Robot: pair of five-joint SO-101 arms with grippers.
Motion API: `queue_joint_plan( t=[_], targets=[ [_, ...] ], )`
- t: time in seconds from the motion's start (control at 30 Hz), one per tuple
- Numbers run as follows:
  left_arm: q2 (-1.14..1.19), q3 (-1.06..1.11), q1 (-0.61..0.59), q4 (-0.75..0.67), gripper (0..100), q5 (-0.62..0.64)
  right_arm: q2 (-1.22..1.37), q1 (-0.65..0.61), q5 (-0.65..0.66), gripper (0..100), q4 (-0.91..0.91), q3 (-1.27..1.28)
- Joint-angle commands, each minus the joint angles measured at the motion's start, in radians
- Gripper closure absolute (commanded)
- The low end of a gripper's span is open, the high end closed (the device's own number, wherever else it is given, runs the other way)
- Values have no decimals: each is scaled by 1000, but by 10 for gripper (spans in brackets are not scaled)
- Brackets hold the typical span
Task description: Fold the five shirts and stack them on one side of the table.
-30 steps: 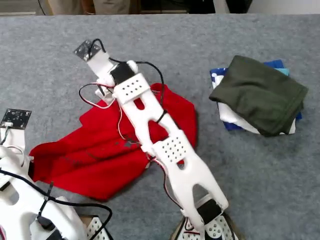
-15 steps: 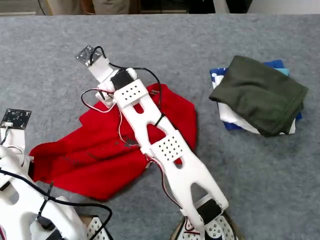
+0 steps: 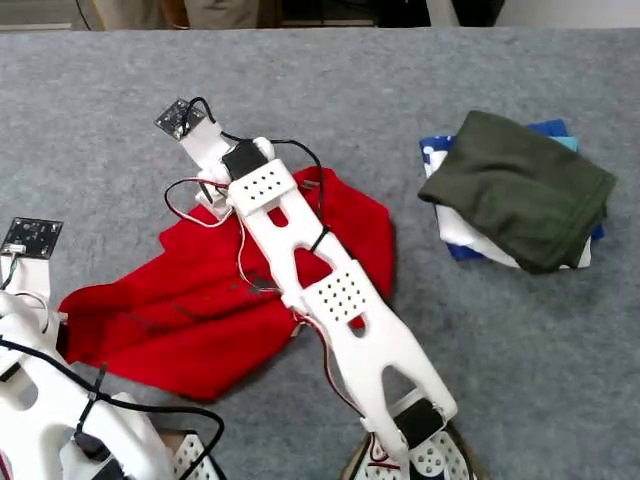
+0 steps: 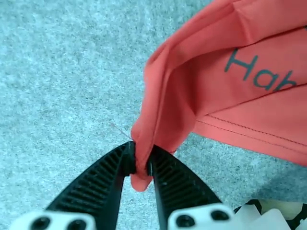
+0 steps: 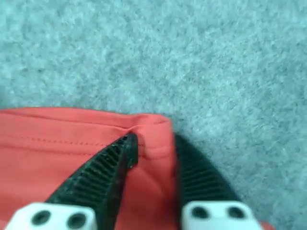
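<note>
A red shirt (image 3: 170, 300) lies crumpled and spread on the grey table, left of centre. My left gripper (image 4: 139, 164) is shut on a bunched fold at the near left edge of the red shirt (image 4: 230, 96). My right arm (image 3: 300, 260) stretches across the cloth to its far corner. There my right gripper (image 5: 153, 143) is closing, its jaws straddling the hemmed corner of the red shirt (image 5: 57, 139) where it lies on the table. A stack of folded shirts (image 3: 520, 190) sits at the right, a dark green one on top of white and blue ones.
Bare grey tabletop (image 3: 420, 80) surrounds the shirt at the back and between it and the stack. Loose red and black cables (image 3: 190, 190) hang from the right arm over the cloth. The left arm's base (image 3: 60, 420) fills the near left corner.
The right arm's wrist has shifted slightly, its camera board dropping a little toward the shirt's far corner. The left arm, the red shirt and the stack have not moved.
</note>
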Motion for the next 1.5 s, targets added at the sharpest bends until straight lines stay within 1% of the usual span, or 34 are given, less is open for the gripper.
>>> queue_joint_plan(
  t=[0.0,0.13,0.33,0.47,0.63,0.73,0.8,0.83,1.0,1.07,1.1,1.2,1.33,1.47],
  targets=[
    [-18,-5,6,-8,981,0,-18,12,3,984,8,1],
    [-18,-5,6,-8,981,0,-19,15,3,996,-23,-8],
    [-18,-5,5,-8,981,0,-50,25,2,997,-18,-206],
    [-18,-5,5,-8,981,0,-102,30,-5,997,35,-323],
    [-24,-14,3,-3,981,8,-223,33,-5,997,115,-317],
    [-25,-55,11,-3,981,109,-309,33,-5,997,150,-318],
    [-22,-120,17,-3,981,213,-375,33,-5,997,167,-318],
    [-21,-161,34,-3,981,279,-410,33,-5,997,172,-318],
    [-27,-446,100,-2,981,706,-624,33,-5,997,163,-320],
    [-27,-594,109,-3,981,830,-728,36,-5,997,140,-320],
    [-27,-667,110,-3,981,873,-780,45,-5,997,118,-320],
    [-27,-872,110,-3,981,941,-938,77,-5,997,21,-317],
    [-27,-1082,110,-3,981,947,-1122,128,-2,997,-89,-305],
    [-27,-1224,110,-2,981,942,-1260,166,0,997,-110,-248]
  ],
)
